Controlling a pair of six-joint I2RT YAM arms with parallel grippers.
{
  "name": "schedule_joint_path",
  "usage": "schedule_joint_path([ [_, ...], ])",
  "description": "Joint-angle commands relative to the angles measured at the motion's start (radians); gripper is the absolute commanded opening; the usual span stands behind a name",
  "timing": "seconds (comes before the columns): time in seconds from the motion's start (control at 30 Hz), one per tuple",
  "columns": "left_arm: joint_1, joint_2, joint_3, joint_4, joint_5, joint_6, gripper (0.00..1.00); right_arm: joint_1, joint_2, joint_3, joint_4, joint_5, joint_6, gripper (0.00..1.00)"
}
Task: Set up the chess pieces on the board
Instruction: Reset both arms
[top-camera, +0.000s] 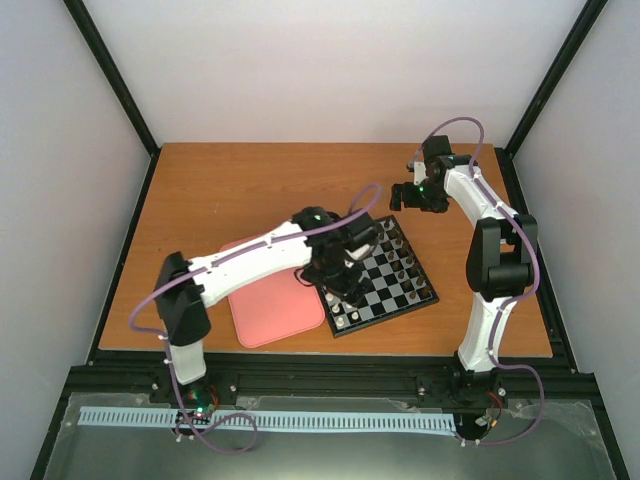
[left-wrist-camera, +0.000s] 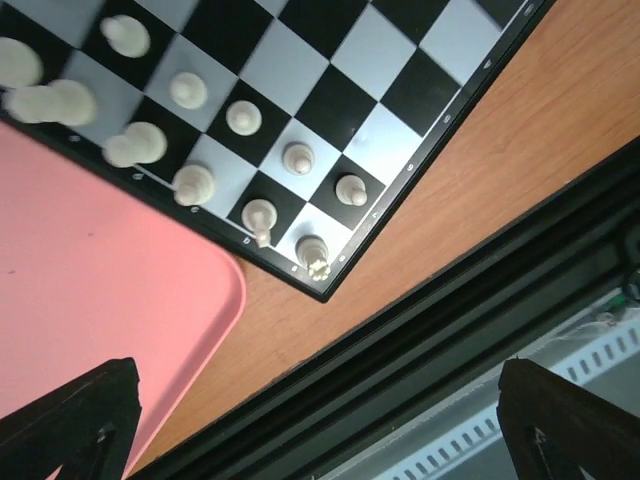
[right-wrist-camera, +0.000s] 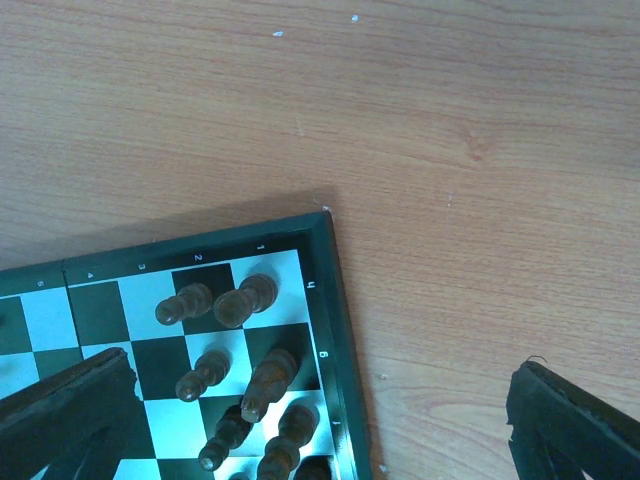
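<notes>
The board (top-camera: 390, 317) lies right of the table's centre, and its corner (left-wrist-camera: 395, 45) shows in the left wrist view. Several cream-white chess pieces (left-wrist-camera: 297, 157) stand in two rows along that corner, one (left-wrist-camera: 313, 250) on the very corner square. My left gripper (top-camera: 345, 265) hovers over the board's near-left part. Its jaws (left-wrist-camera: 320, 440) are wide open with nothing between them. My right gripper (top-camera: 415, 195) hangs past the board's far corner (right-wrist-camera: 335, 330), open (right-wrist-camera: 320, 430) and empty.
A pink tray (top-camera: 270, 305) (left-wrist-camera: 90, 280) lies against the board's left side. Dark brown pieces (right-wrist-camera: 240, 300) stand on the right-hand rows. A black frame rail (left-wrist-camera: 400, 340) runs along the table's near edge, with a white slotted strip (top-camera: 300, 420) beyond it.
</notes>
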Motion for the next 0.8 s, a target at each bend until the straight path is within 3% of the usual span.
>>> schedule_joint_path([
  [0.0,0.077,-0.099,0.043,-0.081,-0.063,-0.019,1.00,-0.004,-0.048,0.014,0.014,-0.012,0.023,1.00],
  [0.13,0.216,-0.160,0.053,-0.104,-0.088,-0.013,1.00,-0.005,-0.045,0.028,0.004,-0.010,0.048,1.00],
  [0.37,0.566,-0.221,0.063,-0.094,-0.078,0.059,1.00,-0.001,-0.063,0.048,-0.011,0.052,0.069,1.00],
  [0.53,0.794,-0.249,0.053,-0.022,0.046,0.044,1.00,-0.001,-0.069,0.071,-0.039,0.072,0.052,1.00],
  [0.77,0.842,-0.261,0.056,0.011,0.034,0.023,1.00,-0.001,-0.082,0.067,-0.040,0.092,0.070,1.00],
])
